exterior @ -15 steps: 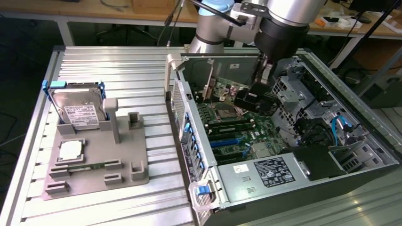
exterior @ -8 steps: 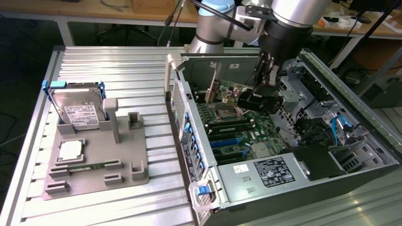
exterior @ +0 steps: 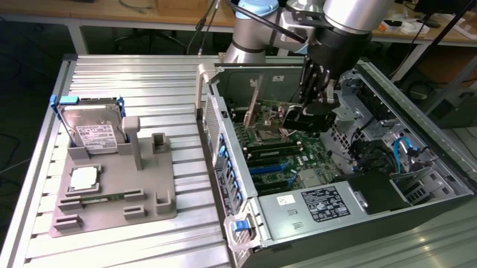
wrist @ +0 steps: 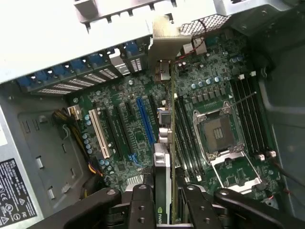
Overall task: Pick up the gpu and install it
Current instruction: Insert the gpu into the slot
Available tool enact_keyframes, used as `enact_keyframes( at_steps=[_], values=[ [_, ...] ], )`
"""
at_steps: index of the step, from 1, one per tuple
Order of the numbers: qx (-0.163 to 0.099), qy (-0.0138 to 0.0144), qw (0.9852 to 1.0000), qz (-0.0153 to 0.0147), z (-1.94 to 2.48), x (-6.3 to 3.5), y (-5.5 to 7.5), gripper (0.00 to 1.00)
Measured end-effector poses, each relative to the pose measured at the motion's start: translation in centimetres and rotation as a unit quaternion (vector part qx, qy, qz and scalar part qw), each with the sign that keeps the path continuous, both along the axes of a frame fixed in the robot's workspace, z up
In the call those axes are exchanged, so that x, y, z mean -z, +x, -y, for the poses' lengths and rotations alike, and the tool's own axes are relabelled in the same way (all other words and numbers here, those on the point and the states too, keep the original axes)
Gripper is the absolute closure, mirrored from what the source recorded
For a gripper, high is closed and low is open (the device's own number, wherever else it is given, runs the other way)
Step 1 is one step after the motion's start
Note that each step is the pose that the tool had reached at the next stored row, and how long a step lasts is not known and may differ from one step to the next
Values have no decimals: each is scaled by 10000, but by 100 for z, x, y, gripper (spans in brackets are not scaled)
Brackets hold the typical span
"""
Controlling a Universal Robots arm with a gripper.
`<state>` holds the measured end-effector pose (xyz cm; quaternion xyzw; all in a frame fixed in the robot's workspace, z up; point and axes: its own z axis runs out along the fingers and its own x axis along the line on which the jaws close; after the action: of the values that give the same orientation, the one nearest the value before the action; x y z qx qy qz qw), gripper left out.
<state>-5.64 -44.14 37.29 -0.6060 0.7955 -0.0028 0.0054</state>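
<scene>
My gripper (exterior: 307,114) is inside the open computer case (exterior: 223,184), shut on the gpu (exterior: 270,110). The gpu is a thin green card with a beige metal bracket at its end, held on edge over the motherboard (exterior: 280,167). In the wrist view the gpu (wrist: 165,143) runs edge-on away from my gripper (wrist: 166,212), and its bracket (wrist: 164,40) is still short of the case's rear slot openings. The card hangs between the blue expansion slot (wrist: 145,119) and the processor socket (wrist: 219,133). Whether its lower edge touches a slot I cannot tell.
To the exterior view's left of the case, a grey fixture (exterior: 149,212) on the slatted table holds a silver hard drive (exterior: 93,131), a small square chip (exterior: 84,177) and a memory stick (exterior: 100,198). A power supply (exterior: 320,204) fills the case's near corner, with cables and drive bays on the exterior view's right.
</scene>
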Motion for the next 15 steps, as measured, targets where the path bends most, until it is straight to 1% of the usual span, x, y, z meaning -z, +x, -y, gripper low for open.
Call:
enact_keyframes(
  at_steps=[3,6,7,8,9,11,12,15],
  values=[
    [-276,0,9996,0,0,14,2,73],
    [-538,0,9986,-5,0,41,9,73],
    [-607,0,9982,-20,0,48,12,73],
    [-703,2,9975,-44,0,59,17,73],
    [-775,3,9970,-61,0,68,21,73],
    [-946,5,9955,-100,0,87,32,73],
    [-1043,5,9945,-106,1,104,46,73],
    [-1183,3,9929,-108,0,143,71,73]
  ],
)
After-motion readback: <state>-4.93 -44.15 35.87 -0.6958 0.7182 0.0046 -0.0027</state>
